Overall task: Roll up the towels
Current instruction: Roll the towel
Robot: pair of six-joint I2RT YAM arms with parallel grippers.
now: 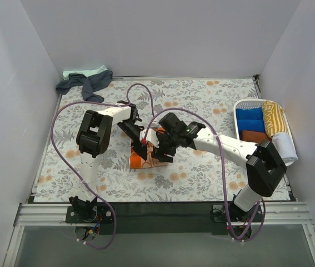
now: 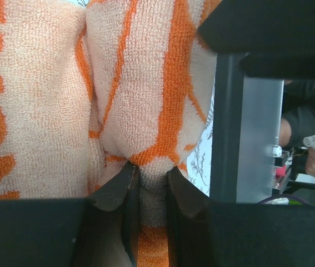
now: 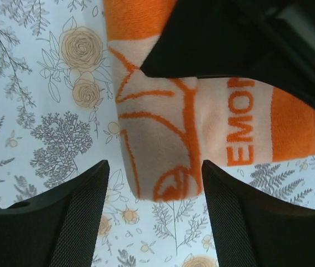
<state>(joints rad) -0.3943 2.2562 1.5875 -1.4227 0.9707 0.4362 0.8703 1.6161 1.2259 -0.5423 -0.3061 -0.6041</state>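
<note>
The orange terry towel with orange lettering (image 1: 145, 159) lies partly rolled on the floral-covered bench (image 1: 201, 183), well to the left of the white oval basket (image 1: 237, 107). The left tool (image 2: 153, 169) is clenched on a pinch of its cloth. The right tool (image 3: 154, 165) stands released, jaws apart at the roll's end. Rolled blue, brown, yellow-striped and pale grey towels (image 1: 250, 119) fill the basket.

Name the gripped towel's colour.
The towel is orange with white bands, clearest in the right wrist view.
</note>
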